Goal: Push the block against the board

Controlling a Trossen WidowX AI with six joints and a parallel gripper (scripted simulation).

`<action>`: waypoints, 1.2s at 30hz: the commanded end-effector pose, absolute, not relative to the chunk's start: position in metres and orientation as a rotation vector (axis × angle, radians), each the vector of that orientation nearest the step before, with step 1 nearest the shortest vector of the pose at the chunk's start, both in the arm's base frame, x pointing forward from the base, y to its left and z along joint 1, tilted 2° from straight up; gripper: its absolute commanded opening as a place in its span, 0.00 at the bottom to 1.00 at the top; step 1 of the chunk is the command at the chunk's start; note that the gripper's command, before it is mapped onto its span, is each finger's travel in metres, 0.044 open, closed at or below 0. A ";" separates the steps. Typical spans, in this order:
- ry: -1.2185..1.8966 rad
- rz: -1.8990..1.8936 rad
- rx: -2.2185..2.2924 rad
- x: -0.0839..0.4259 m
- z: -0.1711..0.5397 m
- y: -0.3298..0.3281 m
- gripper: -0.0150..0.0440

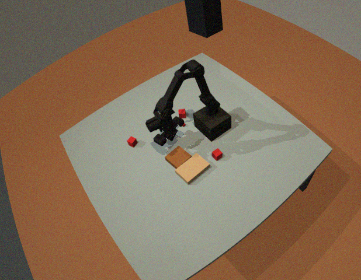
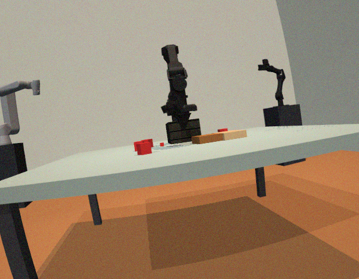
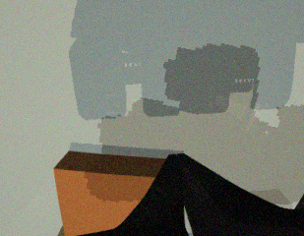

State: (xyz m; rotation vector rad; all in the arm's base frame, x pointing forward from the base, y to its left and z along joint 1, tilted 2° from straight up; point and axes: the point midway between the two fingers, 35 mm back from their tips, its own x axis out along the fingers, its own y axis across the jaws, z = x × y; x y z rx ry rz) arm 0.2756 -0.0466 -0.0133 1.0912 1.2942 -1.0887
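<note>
The brown square block [image 1: 177, 156] [image 2: 206, 138] [image 3: 97, 202] lies flat on the table. One side of it lies along a long side of the pale board [image 1: 193, 167] [image 2: 235, 135], with no gap that I can see. At the end farther from my base their edges look about even, though the board's corner may stick out slightly; at the other end the board reaches past the block. My gripper [image 1: 172, 139] [image 2: 184, 128] [image 3: 175, 161] is shut and empty. It hangs above the table on the block's side away from the board, not touching the block.
Red cubes lie on the table: one left of the gripper [image 1: 132, 141], one behind it [image 1: 181, 113] and one beside the board [image 1: 217, 154] [image 2: 223, 132]. A tiny red cube [image 1: 183, 124] [image 2: 161, 144] lies near the gripper. My black base [image 1: 212, 122] stands behind.
</note>
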 end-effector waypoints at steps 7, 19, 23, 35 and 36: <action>1.233 -1.199 1.200 0.272 -0.069 -0.040 0.25; 1.233 -1.199 1.201 0.273 -0.069 -0.036 0.25; 1.233 -1.199 1.201 0.273 -0.069 -0.033 0.25; 1.233 -1.199 1.201 0.274 -0.069 -0.025 0.25; 1.233 -1.199 1.201 0.274 -0.069 -0.024 0.25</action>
